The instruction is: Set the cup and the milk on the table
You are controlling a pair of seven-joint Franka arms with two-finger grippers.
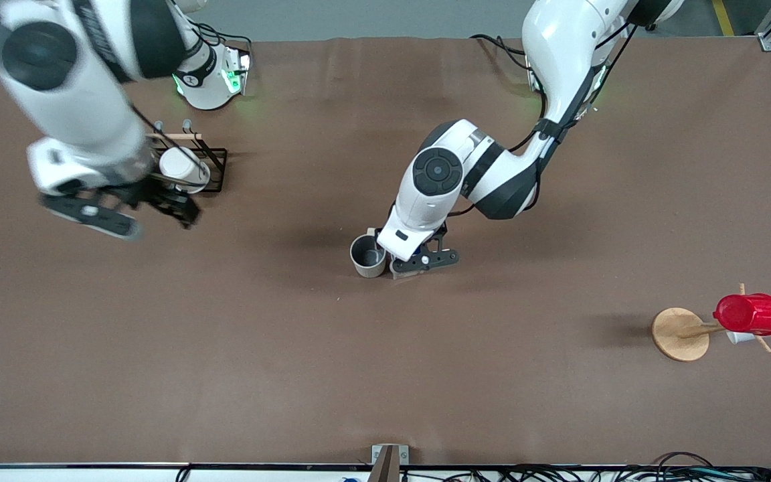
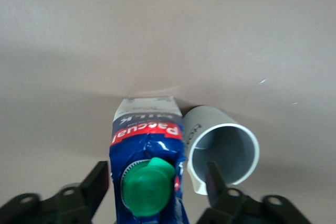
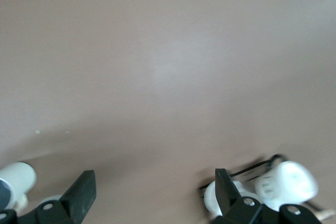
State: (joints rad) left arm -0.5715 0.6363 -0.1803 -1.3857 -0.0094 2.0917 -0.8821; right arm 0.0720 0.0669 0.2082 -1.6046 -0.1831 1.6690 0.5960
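Milk carton [image 2: 147, 156] stands upright on the table [image 1: 385, 375], long axis vertical, green cap [image 2: 148, 184] uppermost. It sits near the middle of the table, just beside the cup [image 1: 367, 255]; in the left wrist view the two appear to touch or nearly touch, contact not resolvable. In the front view the carton is almost wholly hidden under the left arm's hand. The red label faces up toward the wrist camera.

Cup stands upright, mouth up, dark grey inside visible. Its handle direction cannot be told.

Left gripper [image 2: 155, 187] is low over the carton, fingers [image 2: 97, 182] spread wide, one on each side of the carton with a gap visible on both sides; it holds nothing.

Right gripper [image 3: 155, 192] is in the air over bare table near the black wire rack [image 1: 215, 171], fingers set wide apart and empty. A white mug [image 1: 183, 169] lies in that rack, toward the right arm's end of the table.

Table surface is a matte brown covering, with faint creases. A wooden stand [image 1: 680, 333] with a round base sits toward the left arm's end, carrying a red cup [image 1: 751, 313] on a peg. Cables [image 1: 626, 474] run along the table edge nearest the front camera.
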